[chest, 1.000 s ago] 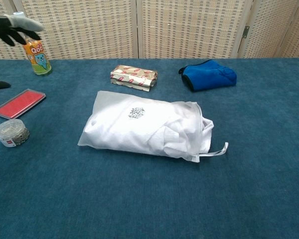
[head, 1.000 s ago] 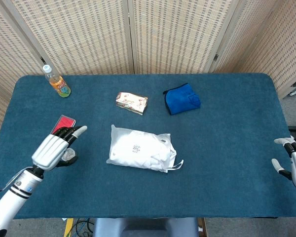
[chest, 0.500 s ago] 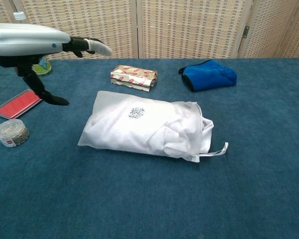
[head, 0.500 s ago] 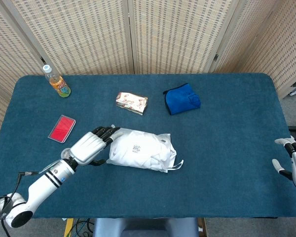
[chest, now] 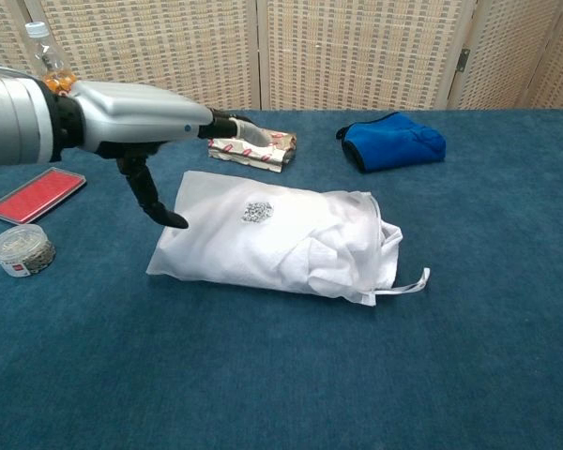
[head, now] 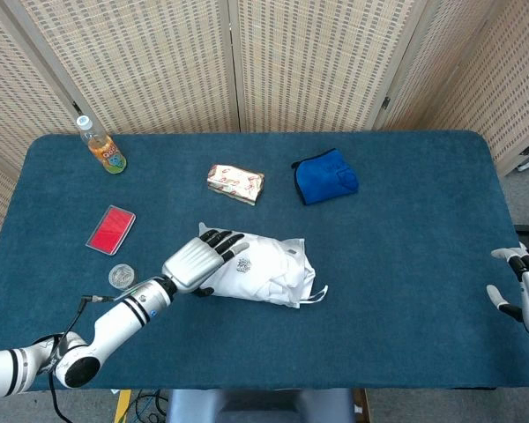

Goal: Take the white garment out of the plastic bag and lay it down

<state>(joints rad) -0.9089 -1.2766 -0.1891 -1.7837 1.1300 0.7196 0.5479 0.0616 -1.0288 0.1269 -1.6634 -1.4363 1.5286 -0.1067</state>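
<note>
Near the middle of the blue surface (head: pixel 406 291) sits the plastic bag (head: pixel 264 271), lying flat with the white garment (chest: pixel 263 239) bunched up inside it; its open end faces the right side, with a drawstring loop (chest: pixel 405 284) trailing out onto the cloth; the left hand (head: pixel 197 261) hangs over the bag's left end, fingers (head: pixel 222 240) stretched out and spread above the plastic, holding nothing; from the chest view the thumb points down close to the bag's left edge, though I honestly can't tell if it's touching or just above it; the right hand (head: pixel 522 293) is way off at the right edge of the surface, only partly in frame, fingers loosely apart with nothing in them as far as I can see.

Other stuff lying around: a foil-wrapped packet (head: pixel 235 182) just behind the bag; a folded blue cloth (head: pixel 325 176) to the right of that; a flat red case (head: pixel 111 230) off to the left; a small round lidded tub (head: pixel 121 277) in front of the red case, near the left forearm; an orange drink bottle (head: pixel 100 146) standing upright at the far left corner; woven folding screens (head: pixel 317 62) run along the back behind the surface.
</note>
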